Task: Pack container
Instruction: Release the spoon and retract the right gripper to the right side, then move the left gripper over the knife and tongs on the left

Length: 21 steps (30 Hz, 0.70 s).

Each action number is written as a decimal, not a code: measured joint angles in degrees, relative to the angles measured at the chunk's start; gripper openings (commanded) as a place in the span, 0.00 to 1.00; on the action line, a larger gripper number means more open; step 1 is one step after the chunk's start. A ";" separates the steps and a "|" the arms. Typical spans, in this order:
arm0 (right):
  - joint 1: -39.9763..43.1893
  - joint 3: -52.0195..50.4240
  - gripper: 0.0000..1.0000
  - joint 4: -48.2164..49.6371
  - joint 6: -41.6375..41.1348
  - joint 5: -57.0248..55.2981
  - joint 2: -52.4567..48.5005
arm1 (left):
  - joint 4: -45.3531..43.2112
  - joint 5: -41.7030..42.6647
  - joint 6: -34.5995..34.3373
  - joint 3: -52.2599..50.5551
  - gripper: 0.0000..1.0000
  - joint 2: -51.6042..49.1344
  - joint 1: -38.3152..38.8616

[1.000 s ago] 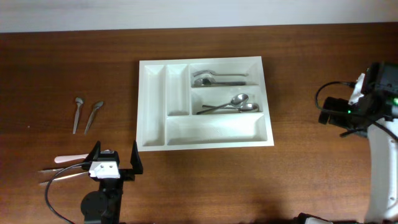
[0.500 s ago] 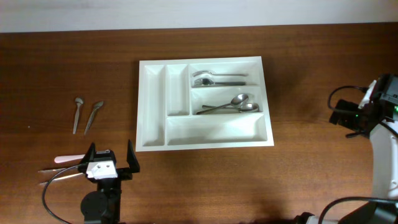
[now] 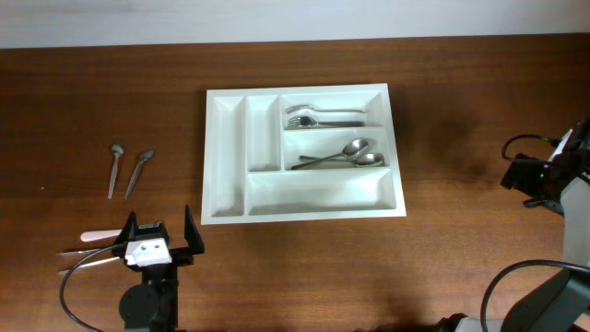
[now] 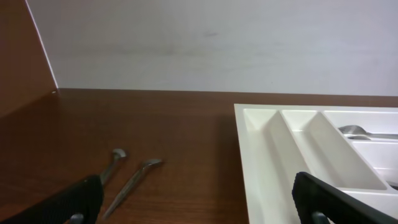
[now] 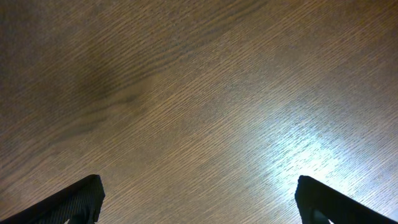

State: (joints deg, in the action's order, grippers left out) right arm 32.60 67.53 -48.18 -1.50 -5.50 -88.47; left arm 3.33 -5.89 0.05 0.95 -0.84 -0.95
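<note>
The white cutlery tray (image 3: 230,157) lies mid-table; its left end shows in the left wrist view (image 4: 261,155). Forks (image 3: 323,116) lie in its upper right compartment and spoons (image 3: 346,155) in the middle right one. The long front compartment and the two narrow left ones look empty. Two small spoons (image 3: 127,171) lie on the table to the left, also in the left wrist view (image 4: 127,177). My left gripper (image 3: 159,231) is open and empty near the front edge, left of the tray. My right gripper (image 3: 519,175) is at the far right; the right wrist view (image 5: 196,208) shows its fingers open over bare wood.
More cutlery (image 3: 92,249), with a pale handle and thin metal pieces, lies just left of my left gripper. A white wall (image 4: 217,43) stands behind the table's far edge.
My left gripper has drawn back a little toward the front left. My right arm has swung outward to the right and lower, away from the tray.
</note>
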 measured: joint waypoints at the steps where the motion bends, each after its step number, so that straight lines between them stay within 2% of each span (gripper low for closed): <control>1: 0.00 0.00 0.99 0.00 0.04 0.00 0.00 | -0.20 -0.17 0.00 0.00 0.99 0.00 0.00; 6: 0.00 0.00 0.99 0.02 0.00 0.15 0.00 | -4.11 1.46 -0.02 -0.02 0.99 0.00 0.00; 10: 0.00 0.00 0.99 0.02 0.00 0.17 0.00 | -2.71 4.50 -2.34 0.31 0.99 -0.04 0.00; 14: 0.00 0.00 0.99 0.02 0.04 0.17 0.00 | 6.05 5.38 -5.38 5.14 0.99 -2.64 0.00; 18: 0.00 -0.02 0.99 0.02 0.00 0.22 0.00 | 20.04 3.06 -8.52 17.46 0.99 -9.44 0.00; 21: 0.00 -0.04 0.99 0.02 0.00 0.22 0.00 | 23.17 2.91 -9.57 27.06 0.99 -15.67 0.00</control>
State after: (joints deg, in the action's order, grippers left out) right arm 32.60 67.48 -48.16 -1.50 -5.28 -88.47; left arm 26.50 -2.98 -9.52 28.01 -16.51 -0.95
